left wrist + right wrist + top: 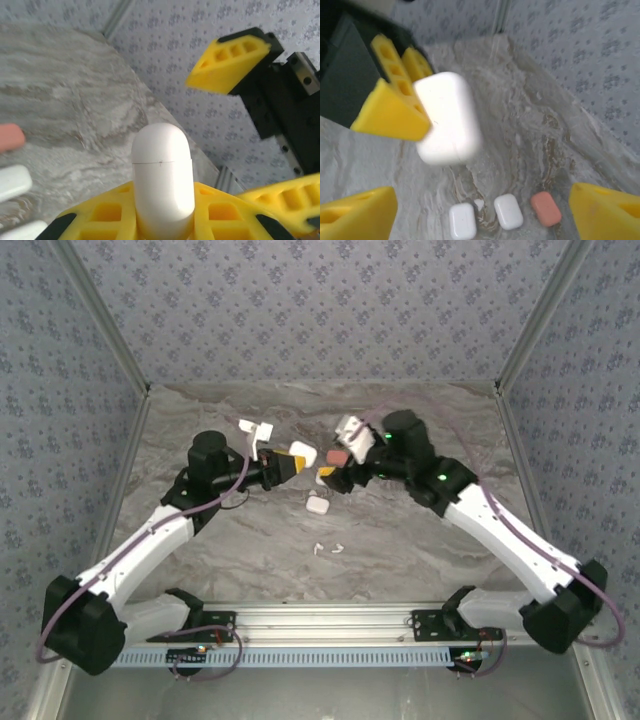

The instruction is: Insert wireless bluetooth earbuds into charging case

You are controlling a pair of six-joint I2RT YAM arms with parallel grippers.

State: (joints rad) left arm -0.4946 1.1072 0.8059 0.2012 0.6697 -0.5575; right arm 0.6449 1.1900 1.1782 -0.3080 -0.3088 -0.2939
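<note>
My left claw (285, 468) is clamped on a closed white case (162, 175). My right claw (328, 476) is spread wide, facing it from 3 o'clock, just beside. Grey marbled table (420, 540) underneath, dotted blue-grey walls (320, 310) around. Two white earbuds (320, 548) lie on the table at 6 o'clock, well apart from both claws.

The lower end of the white case (162, 170) is hidden between yellow fingers (95, 215); the right wrist view blurs it. White specks (319, 548) on the table (420, 560) are too small to identify.
</note>
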